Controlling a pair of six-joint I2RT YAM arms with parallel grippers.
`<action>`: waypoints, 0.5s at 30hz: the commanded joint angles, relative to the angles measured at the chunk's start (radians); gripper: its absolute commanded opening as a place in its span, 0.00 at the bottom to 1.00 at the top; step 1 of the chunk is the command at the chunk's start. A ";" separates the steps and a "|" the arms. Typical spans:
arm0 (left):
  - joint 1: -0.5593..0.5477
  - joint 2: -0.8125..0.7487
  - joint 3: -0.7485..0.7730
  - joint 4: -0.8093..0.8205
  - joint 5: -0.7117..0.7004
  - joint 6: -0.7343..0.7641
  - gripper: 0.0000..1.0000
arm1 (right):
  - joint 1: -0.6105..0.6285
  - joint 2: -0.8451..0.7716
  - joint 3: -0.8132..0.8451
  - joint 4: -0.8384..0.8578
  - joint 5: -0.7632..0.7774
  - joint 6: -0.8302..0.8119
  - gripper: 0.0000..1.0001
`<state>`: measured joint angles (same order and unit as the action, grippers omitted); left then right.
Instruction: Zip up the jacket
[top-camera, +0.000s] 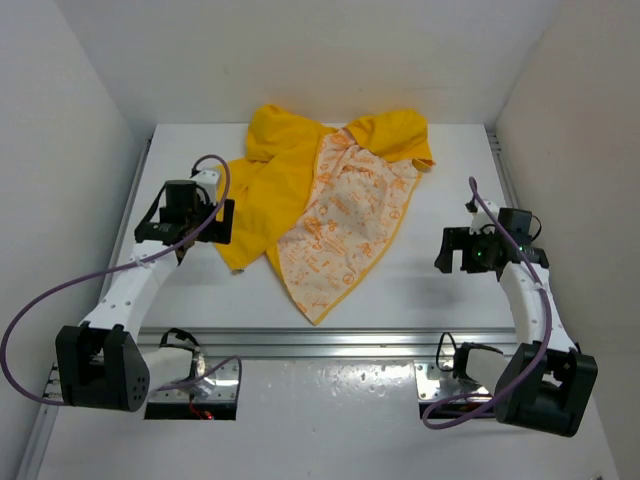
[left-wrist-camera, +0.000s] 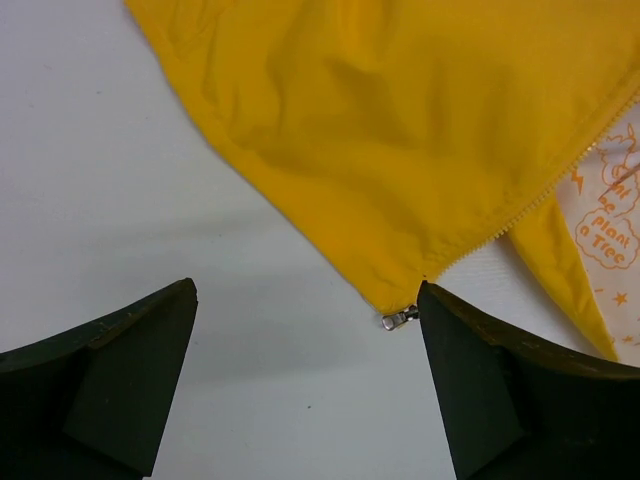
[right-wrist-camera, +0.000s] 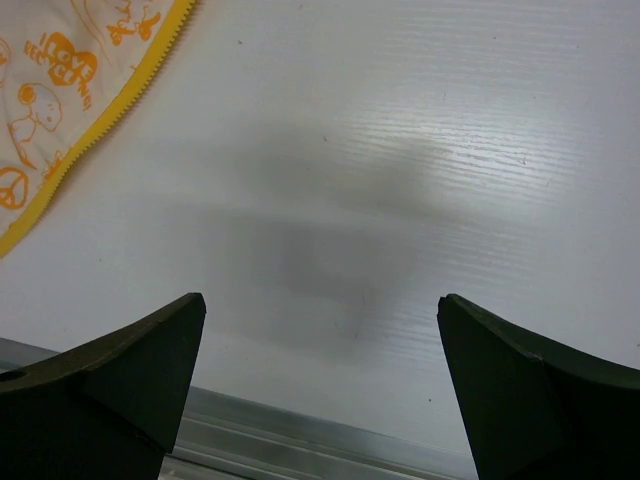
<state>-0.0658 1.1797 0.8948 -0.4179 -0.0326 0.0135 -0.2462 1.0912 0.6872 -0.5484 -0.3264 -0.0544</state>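
The yellow jacket lies open at the back middle of the table, its white orange-printed lining turned up and pointing toward the near edge. My left gripper is open and empty just left of the jacket's lower left corner. In the left wrist view the yellow fabric fills the top, and a small silver zipper pull lies at its corner tip, next to the right finger. My right gripper is open and empty over bare table to the right; the lining's toothed yellow edge shows at top left of its view.
White walls close the table on the left, right and back. An aluminium rail runs along the near edge, also in the right wrist view. Purple cables loop from both arms.
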 joint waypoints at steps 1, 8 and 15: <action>0.008 0.005 0.046 -0.012 0.017 0.025 0.97 | -0.005 -0.016 0.012 0.004 -0.029 -0.027 1.00; 0.038 -0.017 -0.034 -0.053 0.010 0.160 0.85 | 0.002 0.006 0.047 -0.067 -0.173 -0.081 0.92; 0.047 0.072 -0.131 -0.094 0.048 0.267 0.78 | 0.153 -0.010 0.049 -0.044 -0.143 -0.041 0.90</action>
<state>-0.0273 1.2068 0.8001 -0.4793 0.0040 0.2153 -0.1303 1.0935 0.6945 -0.6048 -0.4400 -0.1051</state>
